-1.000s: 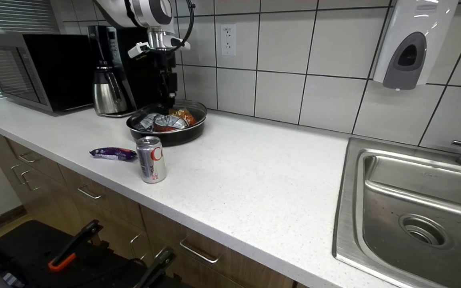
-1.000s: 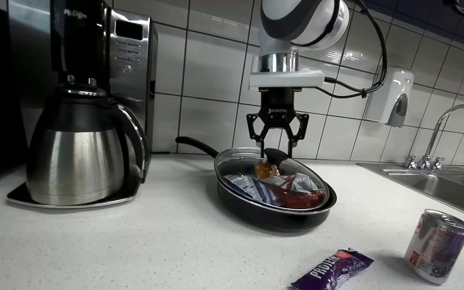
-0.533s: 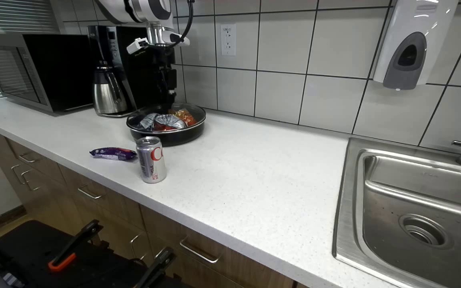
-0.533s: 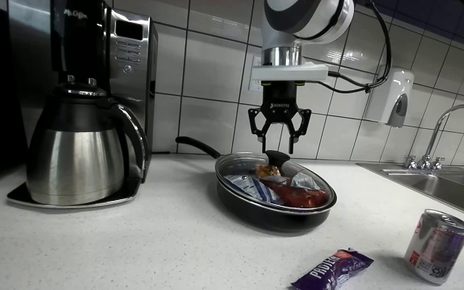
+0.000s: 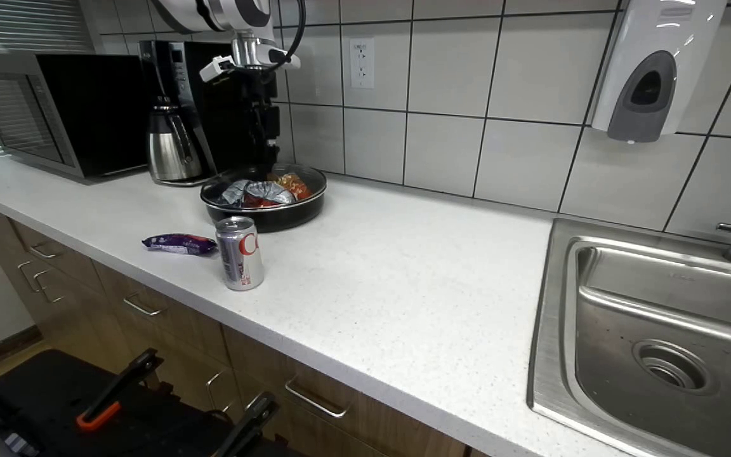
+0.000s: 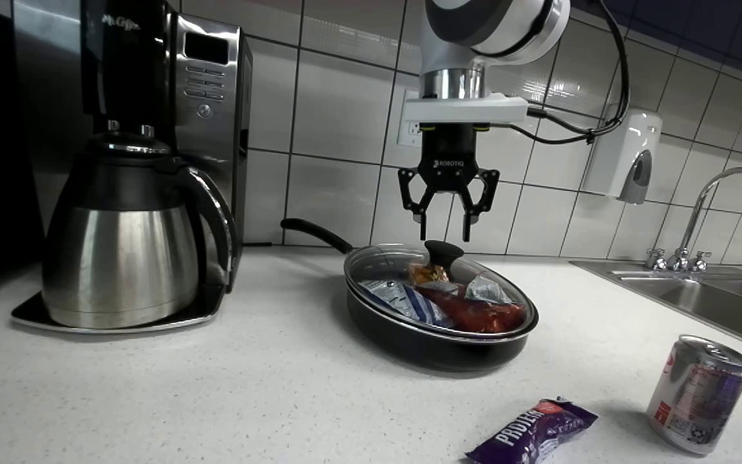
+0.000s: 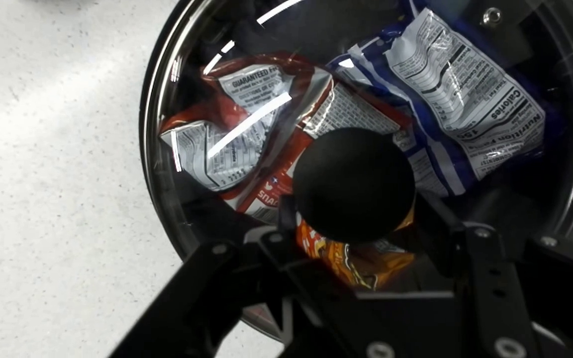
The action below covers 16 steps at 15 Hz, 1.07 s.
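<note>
My gripper (image 6: 445,238) hangs open just above the round black knob (image 6: 444,252) of a glass lid (image 6: 384,258). A small gap separates the fingertips from the knob in that exterior view. The lid lies on a black pan (image 6: 435,351), and red, blue and orange snack bags show through the glass. In the wrist view, the knob (image 7: 353,184) appears between the two fingers, partly covering the orange bag (image 7: 351,261) beneath. Against the dark coffee maker in an exterior view, the gripper's fingers are hard to make out.
A purple protein bar (image 6: 535,433) and a silver can (image 6: 699,393) are on the counter in front of the pan. Beside the pan stands a coffee maker with a steel carafe (image 6: 120,264). A microwave (image 5: 16,114) and a sink (image 5: 689,304) flank the counter.
My gripper has risen from around the knob to just above it, fingers keeping the same spread. The lid has dropped slightly and lies lower on the pan.
</note>
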Motion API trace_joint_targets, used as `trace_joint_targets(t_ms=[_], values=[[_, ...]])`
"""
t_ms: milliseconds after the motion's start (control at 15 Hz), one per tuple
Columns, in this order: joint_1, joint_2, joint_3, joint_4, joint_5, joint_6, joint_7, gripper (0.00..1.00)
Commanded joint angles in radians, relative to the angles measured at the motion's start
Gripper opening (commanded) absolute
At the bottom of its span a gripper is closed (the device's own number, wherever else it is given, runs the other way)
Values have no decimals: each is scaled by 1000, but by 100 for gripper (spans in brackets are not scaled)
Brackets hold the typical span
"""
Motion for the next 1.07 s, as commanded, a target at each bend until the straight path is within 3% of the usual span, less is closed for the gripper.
trace_joint_targets(t_ms=[0, 1000], values=[[-18, -61, 19, -58, -2, 25, 0, 39], [-64, -224, 37, -274, 6, 156, -206, 39]])
